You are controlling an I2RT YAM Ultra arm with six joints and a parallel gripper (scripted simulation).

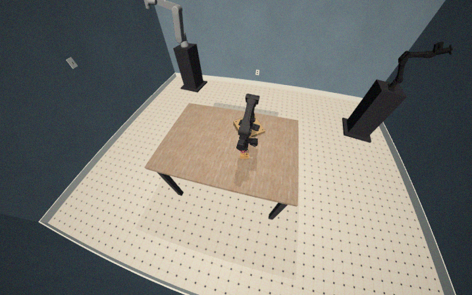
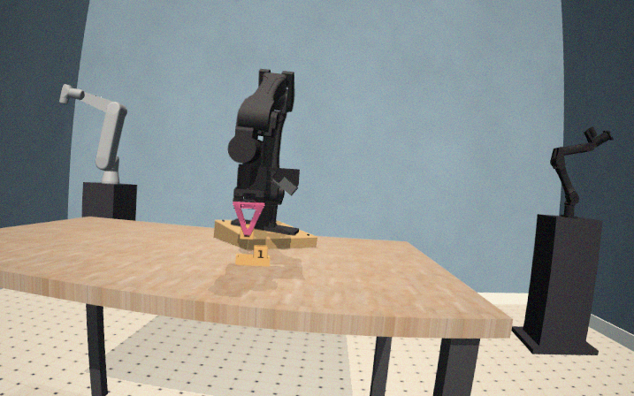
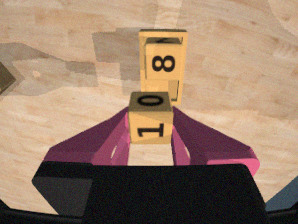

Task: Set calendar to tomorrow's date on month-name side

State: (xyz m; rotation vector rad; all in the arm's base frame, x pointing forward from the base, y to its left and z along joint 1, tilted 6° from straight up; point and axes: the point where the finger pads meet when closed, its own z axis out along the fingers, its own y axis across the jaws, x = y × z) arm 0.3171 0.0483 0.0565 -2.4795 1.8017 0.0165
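Single black arm [image 2: 260, 147] bolted to a wooden base plate [image 2: 304, 240] near the far side of the desk [image 2: 112, 265], folded over and pointing down toward the desk's middle. Jaws with pink fingers are closed on a small wooden cube [image 3: 150, 117], pinched between the tips; wrist view shows a 1 on the cube's upper face and a 0 on a side face, the 1 lying sideways in that view. Held cube is off the desk, above and just short of the tray [image 3: 162, 63]. Tray sits on the desk below the jaws, a bit in front of the base plate; in the wrist view it holds a second cube [image 3: 164, 64] with an 8 facing up at the camera, also sideways there, and open tray floor shows on the nearer side of that cube. Exterior view shows the tray [image 2: 252, 259] flat on the desk with a 1 on the cube face toward that camera; month name too small to read. Top view: tray [image 1: 244, 155] just peeks out past the jaw tips. Off the desk, a grey arm on a dark pedestal [image 2: 109, 201] at back left and a black arm on a tall pedestal [image 2: 562, 280] at right, both well apart from the desk.
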